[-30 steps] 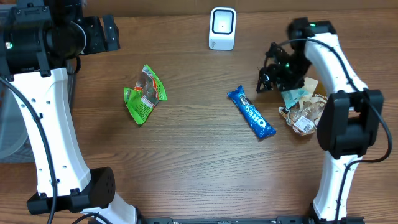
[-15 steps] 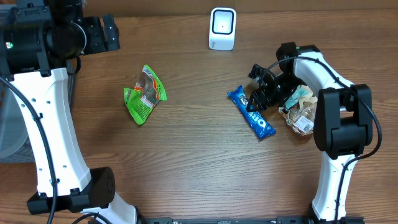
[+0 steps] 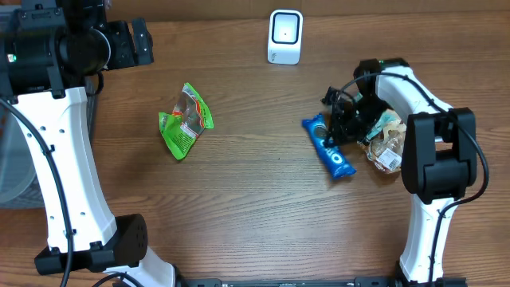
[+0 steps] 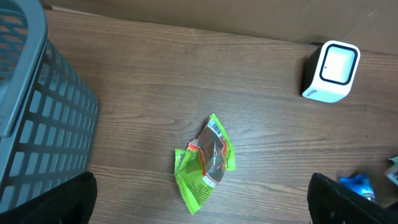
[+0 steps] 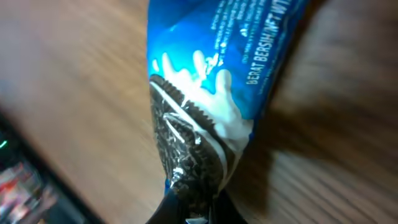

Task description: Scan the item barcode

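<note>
The right gripper [image 3: 333, 131] was up by the pile of crinkly see-through wrappers [image 3: 388, 145] a second ago, with its jaws wide open. Now it has come down to the long blue cookie packet [image 3: 330, 150] and snapped its jaws tight shut on the packet's middle. The right wrist view shows the dark fingers pinching the foil just under the cookie picture.

The packet got nudged a little and turned a bit. It lies on the brown wooden table [image 3: 255, 207], over at about 3 o'clock, just beside the wrapper pile.

This means the grab looks done. I think the next job is to open the jaws and let go of the packet on the table. The small white scanner box [image 3: 285, 36] sits at about 11 o'clock from the packet. I cannot see the barcode yet, so the packet may need turning.

The left gripper [image 3: 137, 44] waits at about 10 o'clock with its jaws wide open and nothing in them. The crumpled green snack bag [image 3: 186, 121] has not moved.
</note>
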You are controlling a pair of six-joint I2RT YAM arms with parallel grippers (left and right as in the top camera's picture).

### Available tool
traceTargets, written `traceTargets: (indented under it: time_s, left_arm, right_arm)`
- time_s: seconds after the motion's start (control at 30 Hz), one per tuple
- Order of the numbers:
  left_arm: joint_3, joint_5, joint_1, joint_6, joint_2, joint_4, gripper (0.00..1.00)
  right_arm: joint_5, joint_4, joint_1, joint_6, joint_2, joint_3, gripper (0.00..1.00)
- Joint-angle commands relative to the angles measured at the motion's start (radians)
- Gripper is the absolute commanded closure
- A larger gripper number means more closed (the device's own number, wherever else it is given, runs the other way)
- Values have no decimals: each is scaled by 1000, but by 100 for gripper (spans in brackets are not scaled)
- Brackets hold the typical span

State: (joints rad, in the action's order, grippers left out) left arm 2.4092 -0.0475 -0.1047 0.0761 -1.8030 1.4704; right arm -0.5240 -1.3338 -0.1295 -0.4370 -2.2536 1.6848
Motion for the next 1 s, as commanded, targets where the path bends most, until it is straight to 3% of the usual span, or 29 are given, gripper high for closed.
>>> traceTargets:
  time_s: [0.0,0.03,0.1,0.17,0.2,0.27,0.3,0.57,0.63,0.83,0.97]
  left_arm:
    - [3,3,0,10,-8,-2,0]
    - [3,3,0,10,-8,-2,0]
    - [3,3,0,10,-8,-2,0]
    - [3,3,0,10,-8,-2,0]
    - [3,3,0,10,-8,-2,0]
    - [3,3,0,10,-8,-2,0]
    - [3,3,0,10,-8,-2,0]
    - [3,3,0,10,-8,-2,0]
    - [3,3,0,10,-8,-2,0]
    - [3,3,0,10,-8,-2,0]
    - [3,3,0,10,-8,-2,0]
  right_arm:
    - [484,9,-133,344,88,116,96]
    - [590,11,-166,406,95,124,96]
    - [1012,1,-289,631,101,135,96]
    - [1207,-3,-391,753,98,125,96]
    - [1236,13,-441,777,98,117,95]
    - [1237,50,-517,818,98,108,80]
    - [1237,63,-561,850,97,105,78]
    - [1365,13,-737,953,-2,104,77]
    - [1397,-9,-731,1029,8,117,83]
    - [1036,21,-483,780,51,144,85]
    - [407,109,-261,468,52,126,72]
